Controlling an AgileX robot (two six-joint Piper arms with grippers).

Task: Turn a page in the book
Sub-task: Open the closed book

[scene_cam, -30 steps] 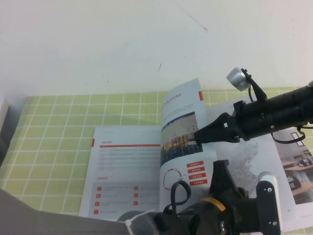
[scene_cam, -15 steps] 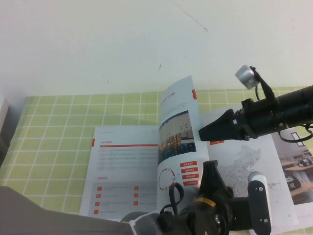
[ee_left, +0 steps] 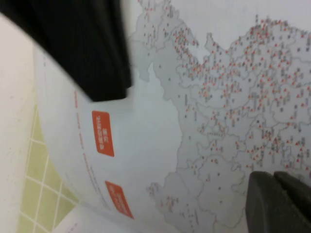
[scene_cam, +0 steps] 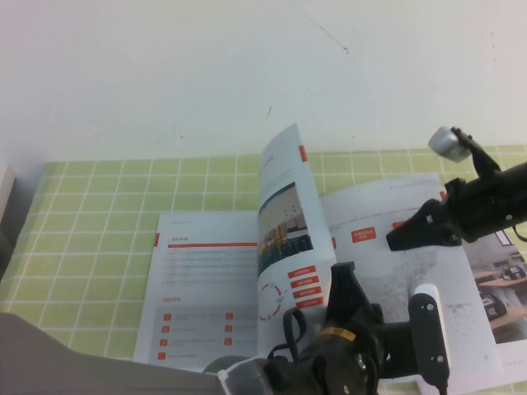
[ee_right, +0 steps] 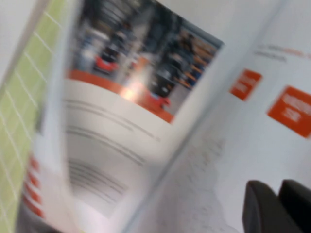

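Both end effectors shut, right (scene_cam: 394, 244) retreated rightward, left (scene_cam: 340, 272) low, page (scene_cam: 286, 224) upright.

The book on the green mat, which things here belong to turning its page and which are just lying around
Part of the job:
- the book, open
- the page, standing up mid-turn
- right tool, shut, above the map page
- left tool, shut, low over the book's near edge

Just lying about:
- second booklet with an office photo
- green checked mat

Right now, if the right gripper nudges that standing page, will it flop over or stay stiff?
Probably flops: the page stands curved, unheld, so it looks thin and light. Its glossy surface may slip. The right gripper and left gripper hang over the map page.
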